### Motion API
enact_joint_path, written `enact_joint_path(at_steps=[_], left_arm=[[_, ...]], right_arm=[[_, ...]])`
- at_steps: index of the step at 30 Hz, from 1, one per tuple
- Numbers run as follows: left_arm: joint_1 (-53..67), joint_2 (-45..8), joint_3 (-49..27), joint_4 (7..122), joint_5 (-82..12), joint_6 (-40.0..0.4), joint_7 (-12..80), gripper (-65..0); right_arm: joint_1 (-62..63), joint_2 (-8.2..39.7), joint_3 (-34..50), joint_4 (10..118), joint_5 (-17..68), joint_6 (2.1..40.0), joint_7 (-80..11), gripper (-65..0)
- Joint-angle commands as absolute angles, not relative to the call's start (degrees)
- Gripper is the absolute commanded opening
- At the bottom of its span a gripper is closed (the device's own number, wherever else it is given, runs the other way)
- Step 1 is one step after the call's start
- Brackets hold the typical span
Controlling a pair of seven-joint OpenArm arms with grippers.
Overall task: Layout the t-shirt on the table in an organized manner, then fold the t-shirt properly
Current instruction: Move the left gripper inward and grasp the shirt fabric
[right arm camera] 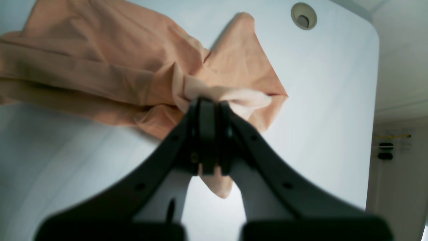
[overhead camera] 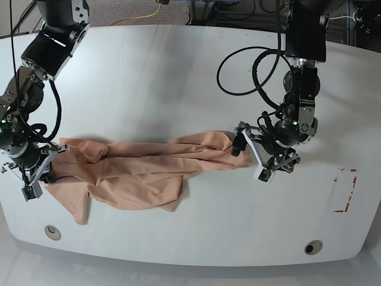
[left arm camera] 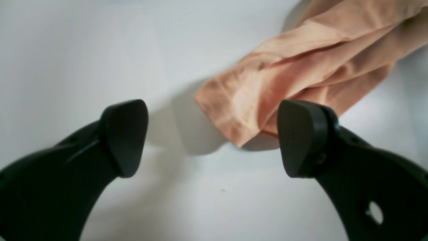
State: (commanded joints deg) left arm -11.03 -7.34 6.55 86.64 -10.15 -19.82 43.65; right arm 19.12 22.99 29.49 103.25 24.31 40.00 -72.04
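right gripper (right arm camera: 208, 110): jaws pinching a bunched fold of the t-shirt (overhead camera: 137, 167) at its left end. t-shirt: peach, stretched in a crumpled band across the white table (overhead camera: 178, 77). left gripper (left arm camera: 214, 137): jaws spread wide, empty, straddling the shirt's right tip. red tape mark (overhead camera: 345, 190): far right.
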Motion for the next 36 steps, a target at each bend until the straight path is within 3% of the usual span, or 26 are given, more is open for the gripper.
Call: enact_joint_path(at_steps=[25,30,36], left_arm=[[-13.5,-7.3,11.6,78.4,-10.0,-19.7,38.1,-7.9],[-14.4,-7.3,11.6,78.8,-10.1,-19.7,38.1,-17.8],[-14.9,-7.3,11.4,78.8,-10.0,-19.7,38.1,-40.7]], right_arm=[[18.2,23.0,31.9,103.3,24.3,40.0,-72.1,-65.0],[18.0,23.0,31.9,103.3,24.3,40.0,-72.1,-65.0],[17.9,23.0,31.9,103.3,24.3,40.0,-72.1,-65.0]])
